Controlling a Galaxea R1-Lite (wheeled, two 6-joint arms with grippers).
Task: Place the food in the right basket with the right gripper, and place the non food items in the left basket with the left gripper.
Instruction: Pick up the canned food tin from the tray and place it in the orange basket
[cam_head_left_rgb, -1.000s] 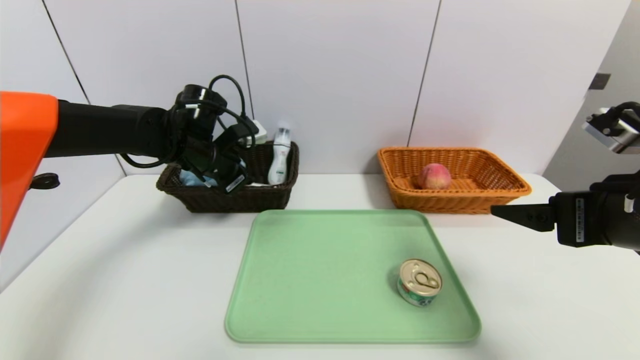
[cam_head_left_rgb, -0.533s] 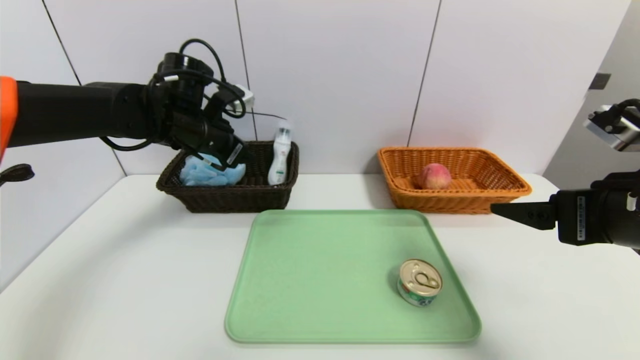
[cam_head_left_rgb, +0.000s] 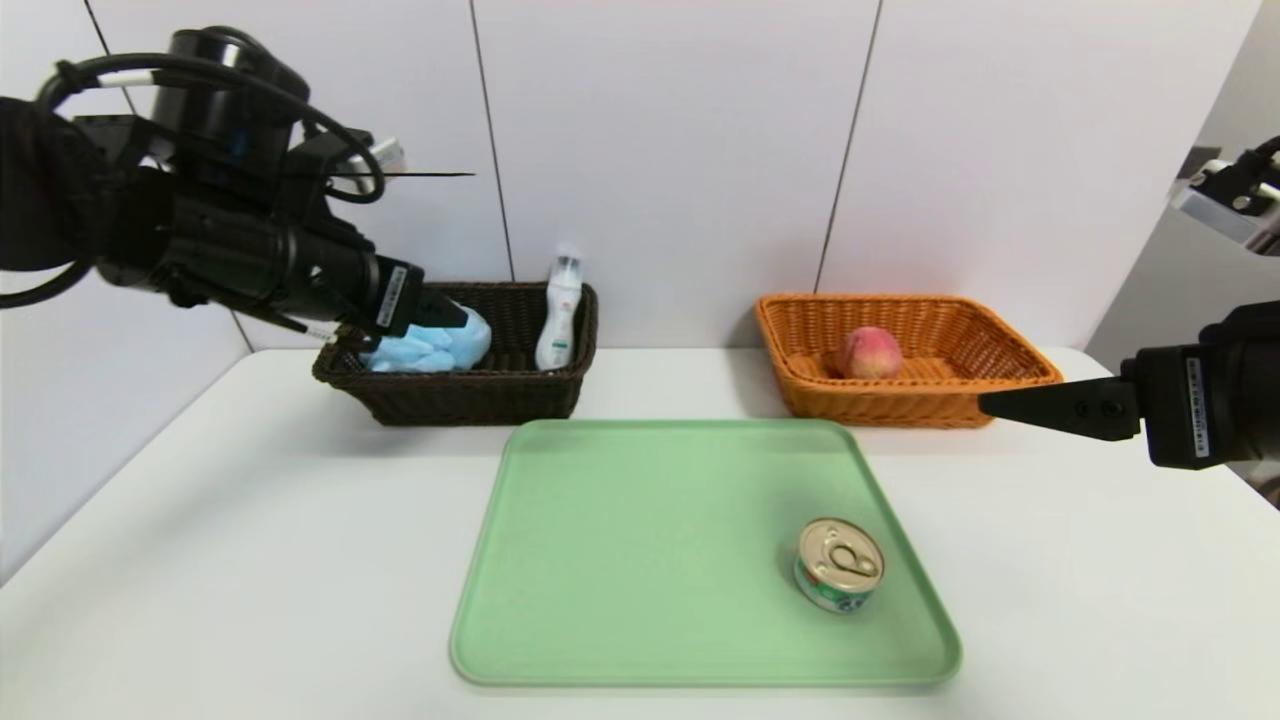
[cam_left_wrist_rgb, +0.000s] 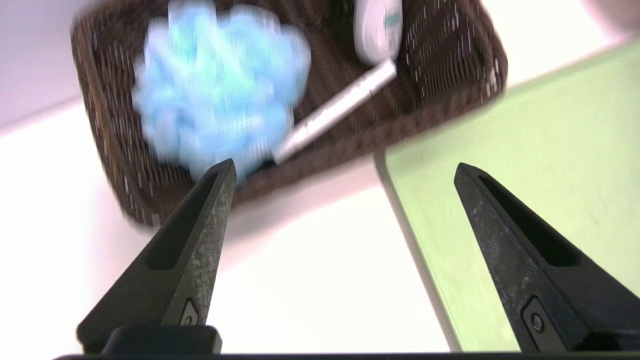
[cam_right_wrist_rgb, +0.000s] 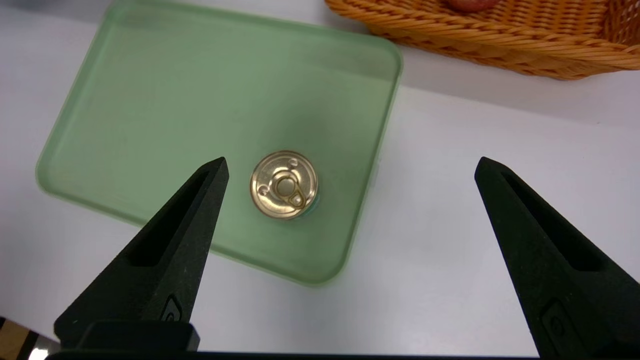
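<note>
Can (cam_right_wrist_rgb: 284, 185) sits below the right claw (cam_right_wrist_rgb: 352, 159), between its parted fingers.

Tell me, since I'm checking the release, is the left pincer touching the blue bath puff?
Apart: the left wrist view shows the left pincer wide open, nothing between its tips, the puff lying beyond them.

left gripper (cam_left_wrist_rgb: 345, 167): raised up and outward from the dark basket (cam_head_left_rgb: 455, 400), fingers spread wider
blue puff (cam_head_left_rgb: 430, 345): more exposed

Black left arm with looping cables, black tapered pincer (cam_left_wrist_rgb: 345, 167), 1 barcode label
</note>
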